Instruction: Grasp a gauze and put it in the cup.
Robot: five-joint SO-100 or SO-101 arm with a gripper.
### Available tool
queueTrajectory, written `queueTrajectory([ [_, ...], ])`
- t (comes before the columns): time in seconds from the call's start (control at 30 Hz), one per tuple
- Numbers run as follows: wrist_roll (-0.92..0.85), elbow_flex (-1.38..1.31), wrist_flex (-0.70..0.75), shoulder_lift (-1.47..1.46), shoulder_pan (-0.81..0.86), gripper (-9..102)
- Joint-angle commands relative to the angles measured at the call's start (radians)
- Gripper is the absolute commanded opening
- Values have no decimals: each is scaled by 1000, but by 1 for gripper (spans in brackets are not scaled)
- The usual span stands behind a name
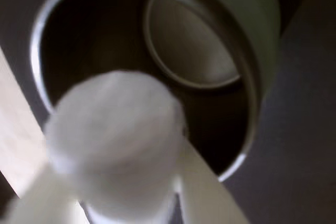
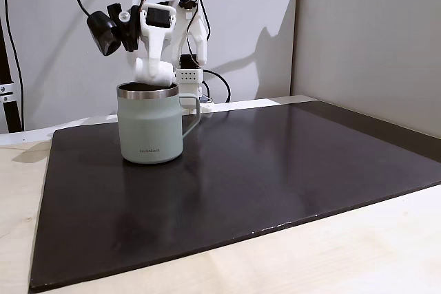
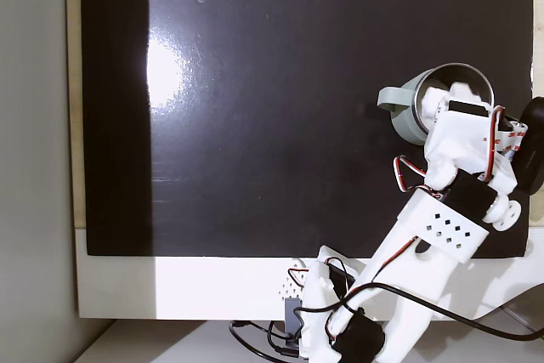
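Nearest the wrist camera, the gauze [image 1: 118, 140] is filling the lower left of the view, sitting between the two white fingers [image 1: 210, 192] that are rising from about 6 o'clock; the gripper [image 1: 123, 182] is opening around the roll, presumably so it can drop. Beyond it, toward 12 o'clock, the cup [image 1: 262, 30] is opening to the camera, its steel rim ringing a dark interior and pale bottom. In a fixed view from the side, the gripper [image 2: 153, 71] is hanging the gauze [image 2: 154, 70] just above the rim of the cup [image 2: 150, 129], which is standing upright on the dark mat [image 2: 275, 177]. This placement suggests the carry is nearly finished, with release under way. From above, the arm [image 3: 442, 227] is reaching toward 1 o'clock over the cup [image 3: 408, 112].
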Motion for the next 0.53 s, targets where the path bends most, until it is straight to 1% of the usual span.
queueTrajectory([
  [0.0, 5, 0, -21, 58, 11, 29],
  [0.1, 5, 6, -21, 64, 11, 30],
  [0.5, 9, 15, -12, 92, 5, 30],
])
